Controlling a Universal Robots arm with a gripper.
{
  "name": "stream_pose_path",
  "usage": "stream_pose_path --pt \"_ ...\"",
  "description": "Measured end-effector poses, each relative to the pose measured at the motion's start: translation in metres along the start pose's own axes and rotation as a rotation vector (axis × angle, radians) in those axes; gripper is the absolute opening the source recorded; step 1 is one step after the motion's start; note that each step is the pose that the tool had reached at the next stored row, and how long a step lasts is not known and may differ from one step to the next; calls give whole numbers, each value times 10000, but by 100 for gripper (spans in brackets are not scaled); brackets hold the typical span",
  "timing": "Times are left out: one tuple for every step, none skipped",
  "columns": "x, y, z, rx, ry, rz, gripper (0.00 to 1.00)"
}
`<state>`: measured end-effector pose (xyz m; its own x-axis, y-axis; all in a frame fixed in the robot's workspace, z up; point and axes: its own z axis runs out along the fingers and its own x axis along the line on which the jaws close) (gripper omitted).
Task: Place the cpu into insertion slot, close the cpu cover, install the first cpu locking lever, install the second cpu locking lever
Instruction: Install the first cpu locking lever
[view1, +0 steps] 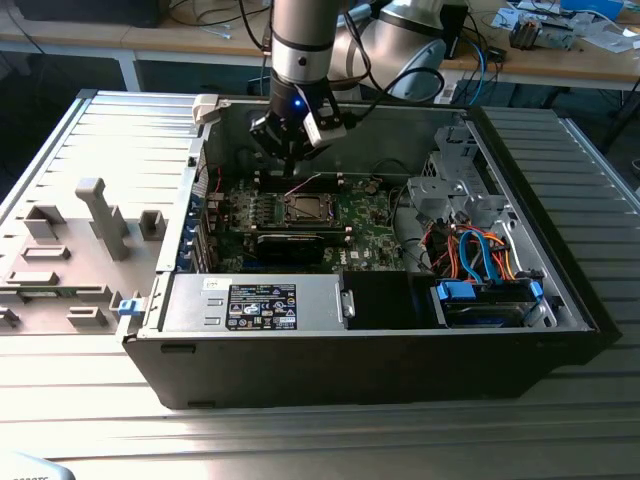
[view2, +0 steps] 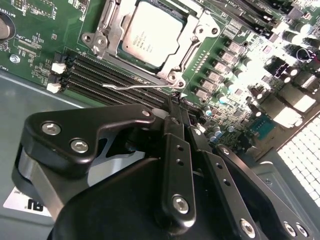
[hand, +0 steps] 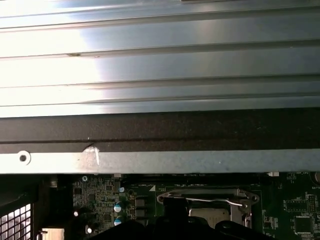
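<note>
In the first wrist view the tool's (hand: 200, 231) dark body hides part of the cpu (hand: 204, 215) and the picture's edge cuts off the rest. In the second wrist view the picture's edge crops the cpu cover (view2: 192, 47). In the exterior view the insertion slot (view1: 304, 208) is too small to tell its levers apart.

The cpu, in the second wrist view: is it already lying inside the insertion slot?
Yes, the cpu lies flat in the insertion slot, framed by the cpu cover.

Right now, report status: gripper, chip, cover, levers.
Black gripper shut, empty, above the memory slots. Silvery-grey square cpu seated in socket, silver frame cover down around it. One thin wire lever beside socket.
</note>
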<state>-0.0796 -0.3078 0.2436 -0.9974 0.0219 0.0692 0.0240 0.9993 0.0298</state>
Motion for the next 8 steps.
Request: stream_pose_path --pt "-2 4 5 1 1 -1 11" --pt "-4 8 11 1 0 -1 11" --pt "-6 11 16 1 0 0 11" --pt "-8 16 27 2 2 0 11" --pt "-12 19 34 2 2 -1 11" --pt "-13 21 38 1 1 0 11" --pt "-15 23 46 0 0 1 11" --pt "-15 24 51 0 0 0 11"
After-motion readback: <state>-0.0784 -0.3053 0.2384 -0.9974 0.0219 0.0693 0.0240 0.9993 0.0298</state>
